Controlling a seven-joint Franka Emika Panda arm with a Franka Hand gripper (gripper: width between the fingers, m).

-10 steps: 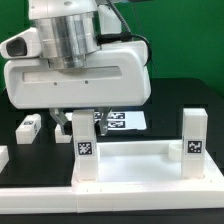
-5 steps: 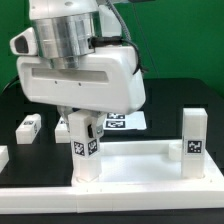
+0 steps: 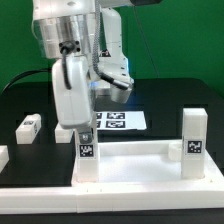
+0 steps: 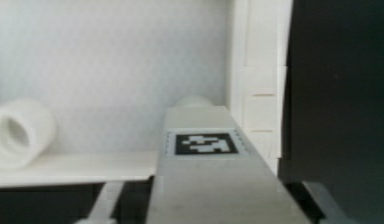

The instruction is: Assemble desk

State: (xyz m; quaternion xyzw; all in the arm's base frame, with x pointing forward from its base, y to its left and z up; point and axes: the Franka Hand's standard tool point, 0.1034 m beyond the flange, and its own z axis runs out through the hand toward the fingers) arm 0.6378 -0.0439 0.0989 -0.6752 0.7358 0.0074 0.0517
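The white desk tabletop (image 3: pixel 140 168) lies on the black table with its rim up. A square leg post (image 3: pixel 86 150) with a black-and-white tag stands in its corner on the exterior view's left. A second leg post (image 3: pixel 193 142) stands in the corner on the right. My gripper (image 3: pixel 82 130) comes down from above and is shut on the top of the left leg post. In the wrist view the leg post (image 4: pixel 215 150) runs out between my fingers (image 4: pixel 111 200) toward the tabletop (image 4: pixel 118 60). A round socket (image 4: pixel 18 135) shows beside it.
A loose leg post (image 3: pixel 29 127) lies on the table at the exterior view's left, and another white piece (image 3: pixel 3 157) shows at the left edge. The marker board (image 3: pixel 120 121) lies behind the tabletop. A long low white rail (image 3: pixel 60 200) runs along the front.
My gripper has turned about a quarter turn around the vertical axis, and the left leg post turned with it in its corner socket. The tabletop and the right leg have not moved.
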